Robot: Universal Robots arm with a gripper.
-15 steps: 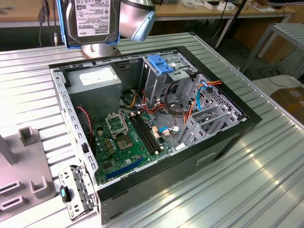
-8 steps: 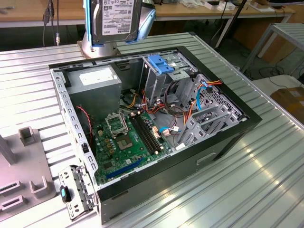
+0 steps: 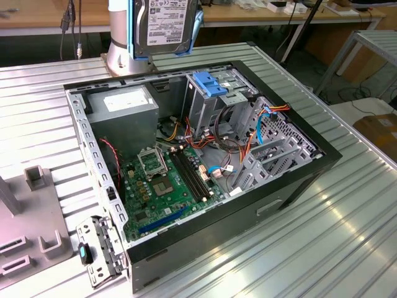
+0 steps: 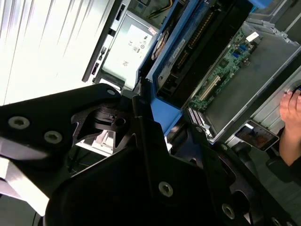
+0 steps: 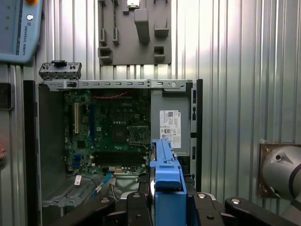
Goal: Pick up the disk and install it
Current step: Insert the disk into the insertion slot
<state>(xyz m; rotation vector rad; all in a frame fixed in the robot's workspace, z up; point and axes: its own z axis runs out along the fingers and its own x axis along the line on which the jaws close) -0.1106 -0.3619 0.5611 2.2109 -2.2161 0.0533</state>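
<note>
Disk (image 3: 162, 25): a flat grey drive with a white label and light-blue rails down two edges, hanging upright in the air well above the far rim of an open computer case. The hand (image 5: 167, 207) is clamped on it, its black fingers pressing on the two broad faces with the blue rail edge showing between them in the first wrist view.

The desk (image 3: 279, 261) is ribbed metal. The case (image 3: 186, 239) lies on it on its side, open face up, with the green board in its near left part. The grey drive cage (image 3: 208, 102) stands upright inside the case toward the far right, topped by a blue latch (image 3: 209, 84).

The relation that matters: the cage lies below the disk and a little to the exterior view's right and nearer; the two are well apart, with open air between.

The disk's long axis appears to run away from the hand, pointing down toward the case. Its labelled face turns toward the near side of the scene. In the first wrist view it is seen edge-on, as a narrow blue strip.
</note>
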